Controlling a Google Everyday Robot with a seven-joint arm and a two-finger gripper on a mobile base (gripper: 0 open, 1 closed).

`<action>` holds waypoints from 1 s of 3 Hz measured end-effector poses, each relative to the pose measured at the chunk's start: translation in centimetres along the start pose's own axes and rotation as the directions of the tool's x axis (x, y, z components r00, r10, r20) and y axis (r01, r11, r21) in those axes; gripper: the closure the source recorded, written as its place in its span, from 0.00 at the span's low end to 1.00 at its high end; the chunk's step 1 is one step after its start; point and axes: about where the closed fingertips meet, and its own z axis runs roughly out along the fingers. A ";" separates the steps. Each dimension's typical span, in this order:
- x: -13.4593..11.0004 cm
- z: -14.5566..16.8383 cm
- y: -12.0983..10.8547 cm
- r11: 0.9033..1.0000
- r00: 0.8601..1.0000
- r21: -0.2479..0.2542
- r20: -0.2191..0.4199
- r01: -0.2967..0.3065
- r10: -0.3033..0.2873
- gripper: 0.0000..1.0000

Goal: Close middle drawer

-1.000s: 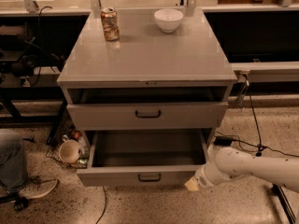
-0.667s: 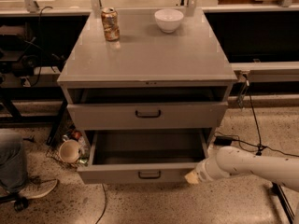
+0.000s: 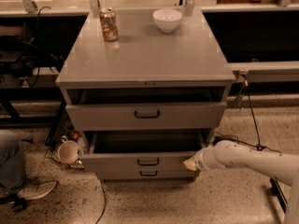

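The middle drawer (image 3: 140, 163) of the grey cabinet (image 3: 145, 59) stands partly open. Its low flat front with a small dark handle (image 3: 148, 162) sits a little out from the cabinet, and its dark box interior shows behind it. My gripper (image 3: 190, 164) is at the right end of that drawer's front, touching or almost touching it, on the end of my white arm (image 3: 247, 160), which reaches in from the right. The taller first drawer (image 3: 147, 115) above is slightly open. The third drawer (image 3: 148, 173) below is shut.
A soda can (image 3: 109, 24) and a white bowl (image 3: 167, 20) stand on the cabinet top. A cup (image 3: 68, 151) lies on the floor left of the cabinet. A person's leg and shoe (image 3: 18, 181) are at the lower left. Cables run along the floor at the right.
The middle drawer has slid back into the cabinet by a good part of its length. My gripper has moved with its front toward the cabinet.
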 end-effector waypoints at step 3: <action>-3.9 1.6 -2.6 0.999 0.996 0.035 0.077 0.034 -0.036 1.00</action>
